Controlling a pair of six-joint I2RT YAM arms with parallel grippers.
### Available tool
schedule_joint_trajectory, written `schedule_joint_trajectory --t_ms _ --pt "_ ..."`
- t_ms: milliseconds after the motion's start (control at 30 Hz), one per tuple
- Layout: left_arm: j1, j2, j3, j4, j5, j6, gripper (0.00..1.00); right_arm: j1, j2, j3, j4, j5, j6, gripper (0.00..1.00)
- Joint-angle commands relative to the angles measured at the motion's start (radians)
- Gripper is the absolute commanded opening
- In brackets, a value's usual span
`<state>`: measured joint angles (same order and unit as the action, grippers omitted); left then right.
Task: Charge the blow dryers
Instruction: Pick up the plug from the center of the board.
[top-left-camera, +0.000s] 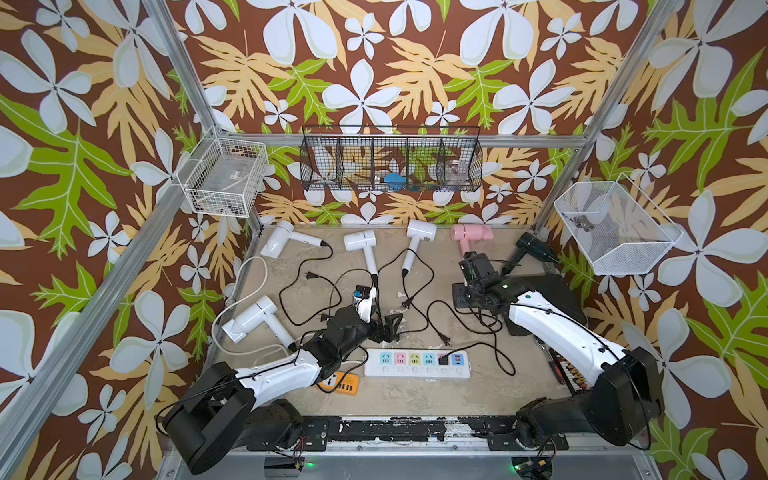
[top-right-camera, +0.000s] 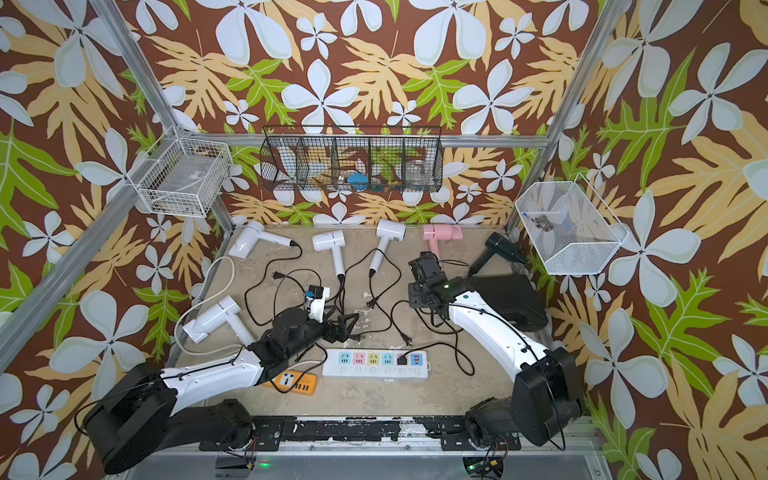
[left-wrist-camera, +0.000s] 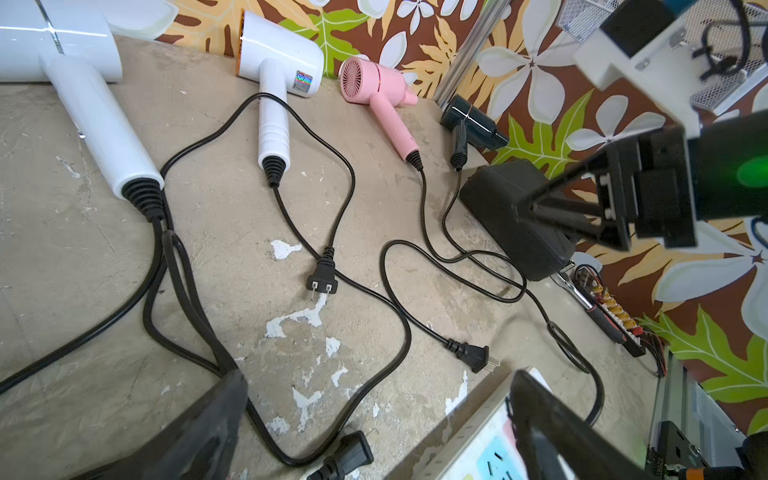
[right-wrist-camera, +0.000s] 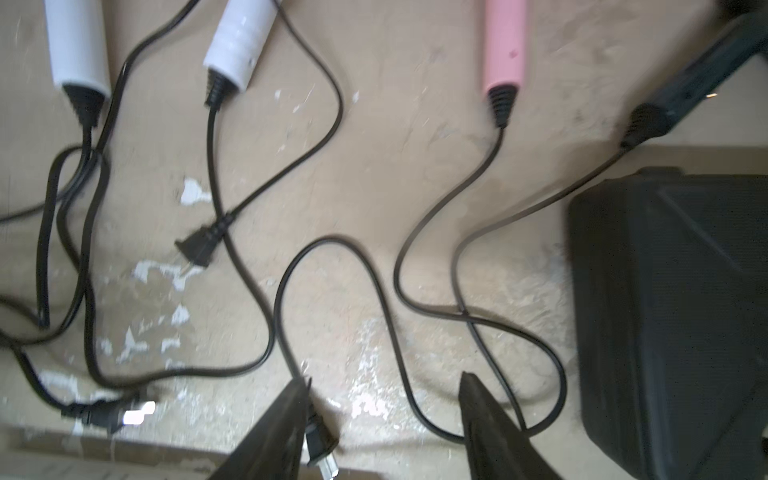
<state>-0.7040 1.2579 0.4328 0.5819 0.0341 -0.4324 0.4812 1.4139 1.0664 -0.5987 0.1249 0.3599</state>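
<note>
While the left fingers (left-wrist-camera: 199, 424) are standing apart, the right fingers (right-wrist-camera: 282, 419), apart too, are hanging beside a plug (right-wrist-camera: 319, 444), probably needing to pinch it.

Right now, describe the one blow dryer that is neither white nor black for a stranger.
Five blow dryers lie in a row along the far edge of the table, below the black wire basket. The pink blow dryer lies between a white blow dryer and the black blow dryer. No other dryer is pink.
</note>
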Motion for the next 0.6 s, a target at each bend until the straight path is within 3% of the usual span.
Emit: schedule_joint_trajectory --t_ms 0,567 --pt "-0.001 0.008 0.011 -0.014 -0.009 -0.007 1.0 0.021 0.023 -0.006 -0.009 -0.103 -0.056 0.58" --pt "-0.001 -0.028 -0.002 -0.016 -0.025 -0.008 1.0 0.125 0.287 0.044 -0.07 -0.101 -0.12 0.36"
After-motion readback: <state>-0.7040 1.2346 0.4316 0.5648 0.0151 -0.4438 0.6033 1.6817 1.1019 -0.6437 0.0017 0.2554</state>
